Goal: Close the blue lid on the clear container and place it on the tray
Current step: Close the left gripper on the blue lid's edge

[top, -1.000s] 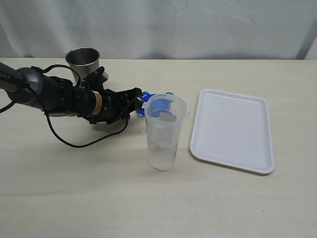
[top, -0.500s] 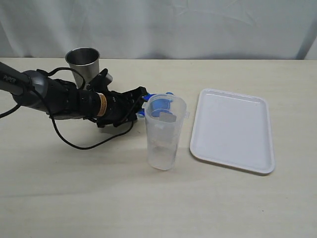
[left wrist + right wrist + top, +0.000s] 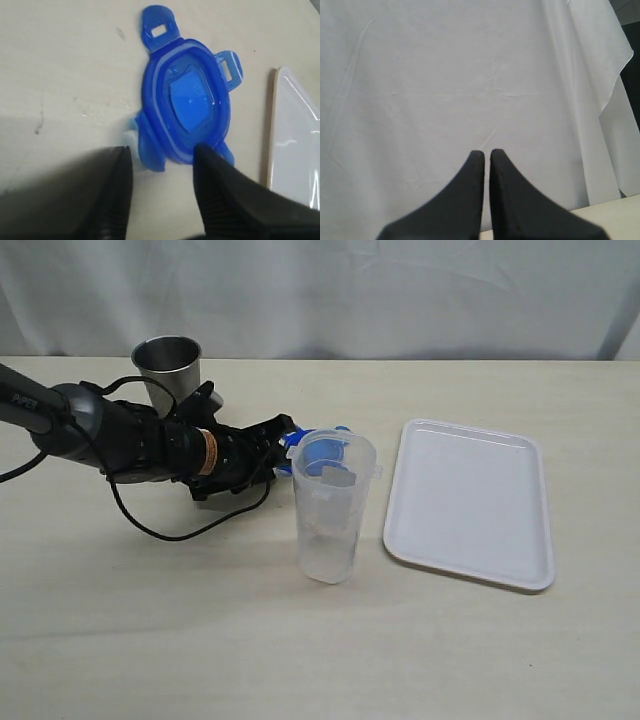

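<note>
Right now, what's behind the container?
The lid, flat on the table, with the left gripper open around its edge. The container blurs most of it in the exterior view.

Pale beige wood-grain table [image 3: 150, 640], matte, a few faint scuffs and a dark speck near the lid in the left wrist view. Directly on it:
- steel cup [image 3: 167, 365], upright, open top, at the far left by the backdrop.
- blue lid [image 3: 185, 107], lying flat, snap flaps splayed outward, just behind the container in the exterior view.
- clear container [image 3: 329, 515], upright, open, around the table's middle.
- white tray [image 3: 470, 500], flat, right of the container, apart from it, long side running away from the camera.
The left arm's black cable [image 3: 165, 537] hangs in a loop left of the container.
</note>
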Controlling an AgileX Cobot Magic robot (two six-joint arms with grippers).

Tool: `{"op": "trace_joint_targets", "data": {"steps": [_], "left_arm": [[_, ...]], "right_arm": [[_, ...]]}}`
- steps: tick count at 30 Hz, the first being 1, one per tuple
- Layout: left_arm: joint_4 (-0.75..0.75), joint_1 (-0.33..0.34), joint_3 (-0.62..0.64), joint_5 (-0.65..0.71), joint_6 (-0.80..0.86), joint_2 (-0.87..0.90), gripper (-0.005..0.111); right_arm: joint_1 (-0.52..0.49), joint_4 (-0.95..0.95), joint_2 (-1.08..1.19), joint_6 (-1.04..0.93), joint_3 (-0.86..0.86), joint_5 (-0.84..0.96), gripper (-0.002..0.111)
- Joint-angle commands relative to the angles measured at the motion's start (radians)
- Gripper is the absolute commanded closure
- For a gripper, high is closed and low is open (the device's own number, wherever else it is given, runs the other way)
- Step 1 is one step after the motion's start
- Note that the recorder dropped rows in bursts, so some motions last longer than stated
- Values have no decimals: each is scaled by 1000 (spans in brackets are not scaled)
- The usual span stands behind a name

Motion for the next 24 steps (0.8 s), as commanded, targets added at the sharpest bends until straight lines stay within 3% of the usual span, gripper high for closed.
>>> {"op": "trace_joint_targets", "data": {"steps": [1, 10, 17, 24], "left_arm": [[-18, -4, -23, -56, -13, 47, 68], [-64, -4, -36, -11, -7, 83, 70], [-60, -4, -36, -15, 4, 83, 107], [-61, 12, -36, -78, 4, 83, 107]], "right_arm": [[-3, 2, -5, 1, -3, 8, 104], [-3, 2, -5, 1, -3, 8, 104], [-3, 2, -5, 1, -3, 8, 104], [-3, 2, -5, 1, -3, 8, 104]]}}
